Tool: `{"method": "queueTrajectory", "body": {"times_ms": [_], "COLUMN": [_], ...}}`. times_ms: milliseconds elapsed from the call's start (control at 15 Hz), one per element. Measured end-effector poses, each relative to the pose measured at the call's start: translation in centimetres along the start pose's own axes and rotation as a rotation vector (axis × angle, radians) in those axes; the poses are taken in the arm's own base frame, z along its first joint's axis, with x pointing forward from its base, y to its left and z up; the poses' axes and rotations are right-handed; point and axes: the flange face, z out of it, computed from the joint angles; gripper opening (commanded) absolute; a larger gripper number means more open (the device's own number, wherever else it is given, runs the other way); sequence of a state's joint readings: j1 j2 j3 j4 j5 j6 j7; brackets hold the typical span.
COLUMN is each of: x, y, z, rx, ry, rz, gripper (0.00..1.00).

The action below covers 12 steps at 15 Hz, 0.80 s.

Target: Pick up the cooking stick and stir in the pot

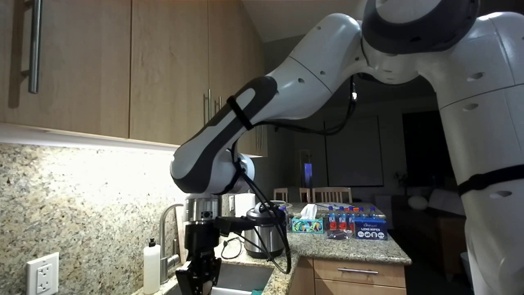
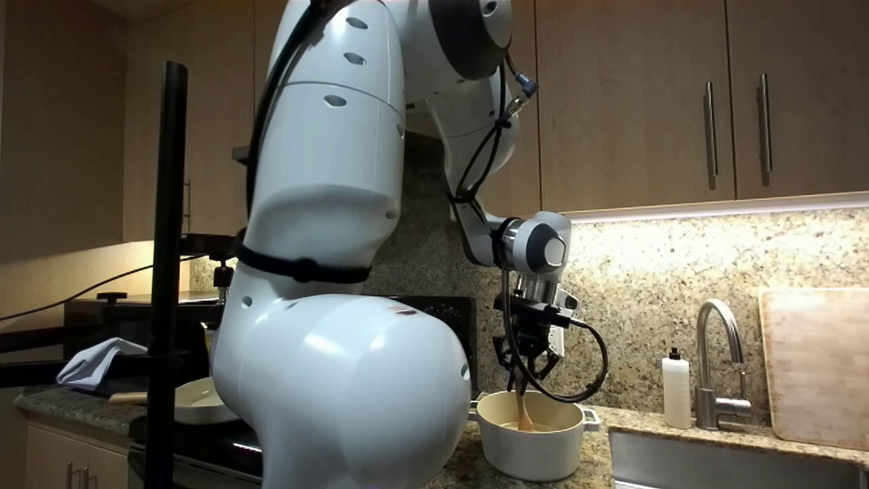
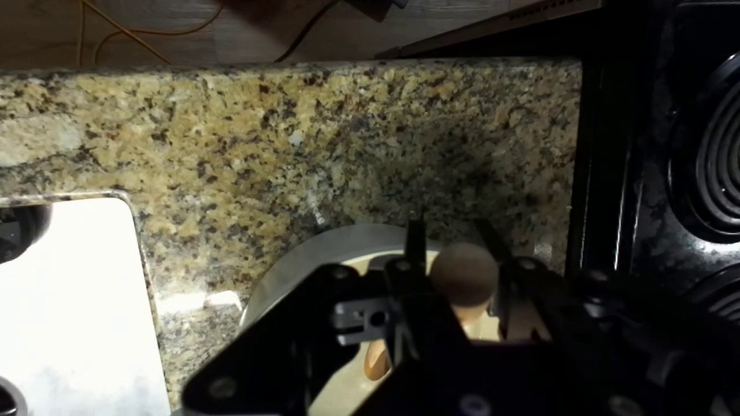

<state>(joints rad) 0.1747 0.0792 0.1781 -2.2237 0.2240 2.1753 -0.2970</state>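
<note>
Gripper (image 2: 517,384) closed tight on the cooking stick (image 2: 523,412) near its top end, above the pot (image 2: 533,454); lower end inside pot. Stick looks wooden: expect light, stiff, round enough to twist under drag. High up is the right hold. Pump bottle (image 2: 676,392) farther back than pot.

In an exterior view, the camera looks slightly upward along the backsplash (image 1: 90,213), close to the arm (image 1: 321,63); in an exterior view, it faces the wall cabinets (image 2: 631,102) past the near arm. Both exterior views share the faucet (image 2: 707,407) — the wrist view, close and steeply downward, shares the pot (image 2: 533,451) with an exterior view.
</note>
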Motion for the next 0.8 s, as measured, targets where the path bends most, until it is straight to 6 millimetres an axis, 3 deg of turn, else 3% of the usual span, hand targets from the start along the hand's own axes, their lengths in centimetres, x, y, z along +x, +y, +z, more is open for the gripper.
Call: {"method": "queueTrajectory", "body": {"times_ms": [467, 800], "x": [2.3, 1.9], "y": [1.7, 4.0], "z": [-1.7, -2.0], "rx": [0.003, 0.006], "ry": [0.046, 0.053], "rz": [0.037, 0.102], "gripper": [0.06, 0.06]}}
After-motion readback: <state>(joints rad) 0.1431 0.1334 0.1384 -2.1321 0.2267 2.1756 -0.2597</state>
